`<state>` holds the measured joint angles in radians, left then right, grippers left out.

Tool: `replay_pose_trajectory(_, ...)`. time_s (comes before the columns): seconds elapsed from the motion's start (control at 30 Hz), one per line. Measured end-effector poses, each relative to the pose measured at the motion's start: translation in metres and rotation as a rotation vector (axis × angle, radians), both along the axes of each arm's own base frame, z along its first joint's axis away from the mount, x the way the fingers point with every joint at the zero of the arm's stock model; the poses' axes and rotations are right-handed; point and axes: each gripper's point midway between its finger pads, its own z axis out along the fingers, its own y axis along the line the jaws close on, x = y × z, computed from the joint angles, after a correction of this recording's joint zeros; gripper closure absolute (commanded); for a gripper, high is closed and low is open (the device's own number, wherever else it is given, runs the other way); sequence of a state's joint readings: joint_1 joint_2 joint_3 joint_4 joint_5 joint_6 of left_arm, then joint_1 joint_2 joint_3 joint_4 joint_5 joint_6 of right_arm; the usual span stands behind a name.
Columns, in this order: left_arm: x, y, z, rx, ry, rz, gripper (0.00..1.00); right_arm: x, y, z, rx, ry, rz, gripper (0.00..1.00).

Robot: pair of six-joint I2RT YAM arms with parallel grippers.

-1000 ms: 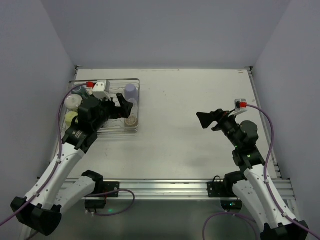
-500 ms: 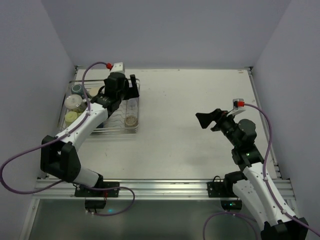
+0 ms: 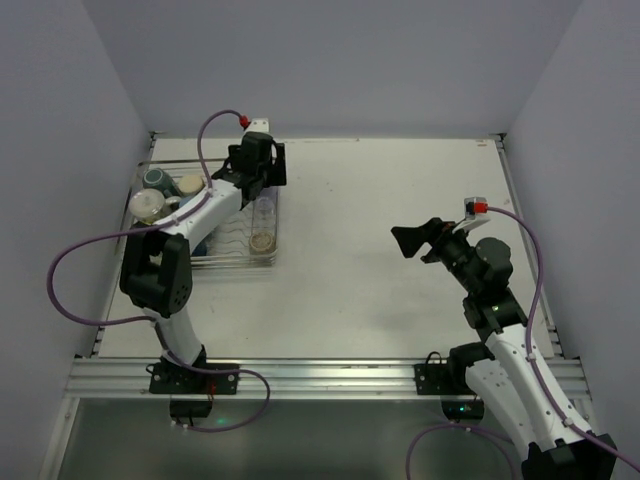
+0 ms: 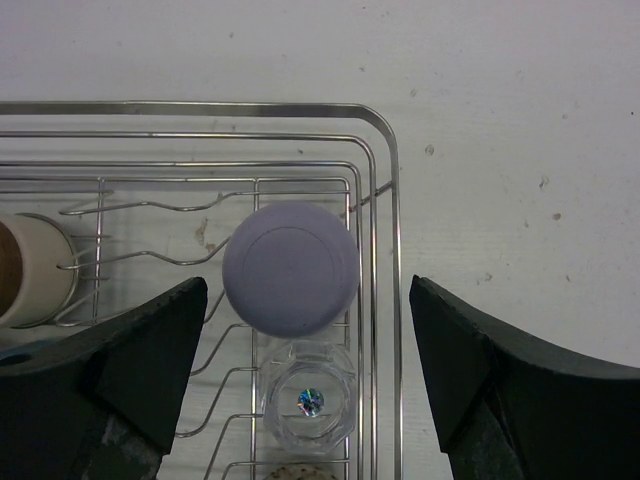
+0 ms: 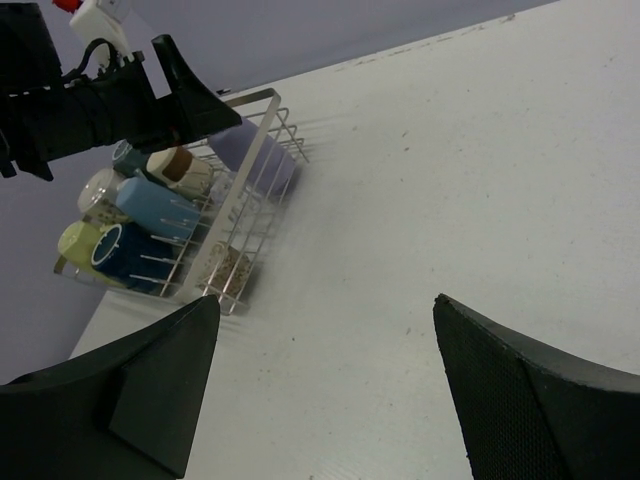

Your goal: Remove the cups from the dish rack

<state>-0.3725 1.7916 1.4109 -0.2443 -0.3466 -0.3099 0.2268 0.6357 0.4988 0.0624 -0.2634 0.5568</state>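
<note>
The silver wire dish rack stands at the table's far left and holds several cups. My left gripper hangs open above its far right corner. In the left wrist view the open gripper straddles an upside-down lavender cup, without touching it. A clear tumbler sits just below it and a tan cup to the left. The right wrist view shows the light blue, navy and pale yellow cups. My right gripper is open and empty above the table's right half.
A speckled cup sits at the rack's near right corner. A dark teal cup sits at its far left. The rack's rim wires run close by the lavender cup. Walls enclose the table on three sides.
My left arm has swung from over the rack's middle out to its far right corner, and the gripper now points down over the lavender cup. The right arm has not moved.
</note>
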Motion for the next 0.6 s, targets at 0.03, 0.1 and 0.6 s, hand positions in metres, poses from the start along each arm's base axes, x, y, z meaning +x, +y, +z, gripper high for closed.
replay_pose_trajectory(0.03, 0.002, 0.000, -0.003, 0.004, 0.006, 0.000, 0.14, 0.000, 0.000, 0.000, 0.000, 0.000, 0.001, 0.11)
replay_pose_trajectory(0.1, 0.005, 0.000, -0.007, 0.011, 0.013, -0.001, 0.14, 0.000, 0.001, 0.000, 0.000, 0.000, 0.005, 0.11)
replay_pose_trajectory(0.6, 0.018, 0.010, -0.035, 0.033, 0.062, 0.019, 0.48, 0.000, 0.003, -0.003, -0.001, 0.012, 0.017, 0.12)
